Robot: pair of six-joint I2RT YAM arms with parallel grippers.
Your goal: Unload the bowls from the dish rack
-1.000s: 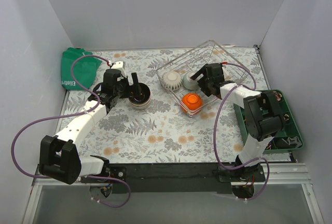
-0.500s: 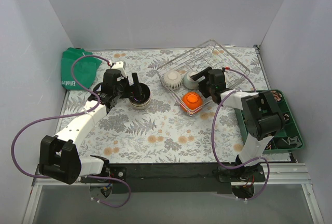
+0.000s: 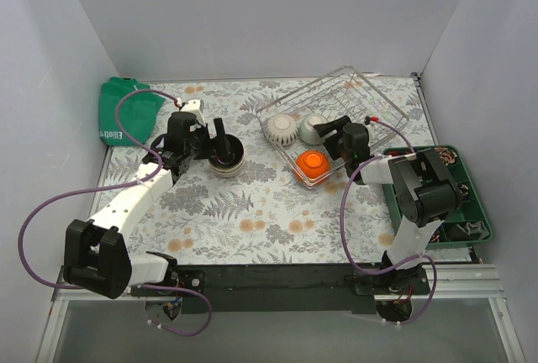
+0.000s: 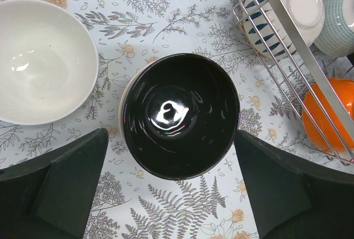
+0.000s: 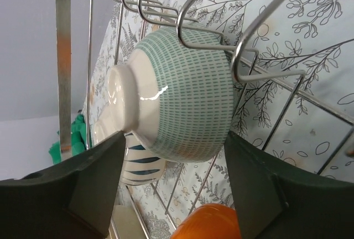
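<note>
Three bowls sit in the dish rack (image 3: 370,111), the wire basket that stands askew at the far right part of the worktop (image 3: 252,212). A mint-green bowl (image 5: 182,100) sits upside down among the tines with its foot turned up. Just beside it, on the left-edge side, is a ribbed white bowl (image 3: 280,130) with dark blue stripes, also upside down. An orange bowl (image 3: 311,164) fills the rack's near corner.

The right gripper (image 5: 174,139) reaches into the rack with its jaws spread wide. One finger is at the mint-green bowl's foot and the other by its rim. Whether either pad touches the ceramic cannot be told.

Out on the floral cloth, left of the rack and well apart from it, a black-glazed bowl (image 4: 180,114) stands upright. A cream rim shows under its edge, so it seems to be nested in another bowl. A plain white bowl (image 4: 41,62) stands upright just beside it.

The left gripper (image 4: 170,134) hangs over the black-glazed bowl, released. Its dark fingers (image 4: 61,189) are set wide to either side of the bowl and clear of its rim.

A crumpled green cloth (image 3: 126,111) lies in the far left corner. A dark green tray (image 3: 471,203) runs along the right edge.
</note>
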